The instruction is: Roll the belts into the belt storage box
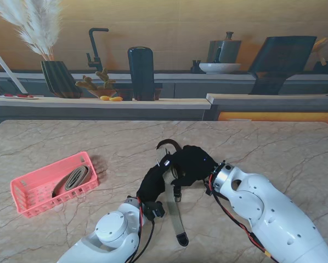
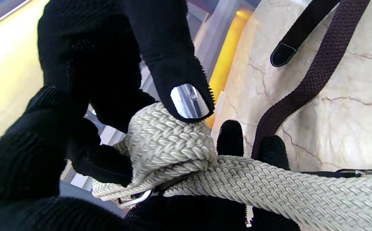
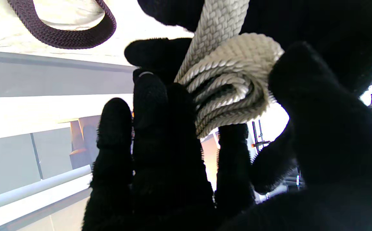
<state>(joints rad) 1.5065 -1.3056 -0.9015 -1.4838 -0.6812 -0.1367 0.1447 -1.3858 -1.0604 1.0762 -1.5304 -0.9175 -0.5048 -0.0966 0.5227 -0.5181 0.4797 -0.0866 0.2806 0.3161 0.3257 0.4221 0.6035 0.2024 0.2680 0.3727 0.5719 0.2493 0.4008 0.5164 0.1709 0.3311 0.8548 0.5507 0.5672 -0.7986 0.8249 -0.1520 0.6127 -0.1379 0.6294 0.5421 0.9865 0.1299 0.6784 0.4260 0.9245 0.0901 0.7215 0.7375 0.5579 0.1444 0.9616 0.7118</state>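
Our black-gloved fingertips (image 2: 189,102) press onto a small coil of pale beige braided webbing belt (image 2: 170,144), and both hands are part open around it. Our left hand (image 1: 153,189) cups the roll from one side, our right hand (image 1: 194,164) cups it from the other, the two meeting above the table's middle. Only a few turns are wound. The rest of the beige belt hangs loose toward us, its dark tip (image 1: 182,239) lying on the marble table (image 1: 273,148). Beyond our hands a dark brown braided belt (image 2: 317,73) lies unrolled. Well off to our left sits the pink plastic slatted storage box (image 1: 27,200), with one rolled belt (image 1: 72,179) already inside. By our reckoning, one is stowed, one barely begun, one untouched.
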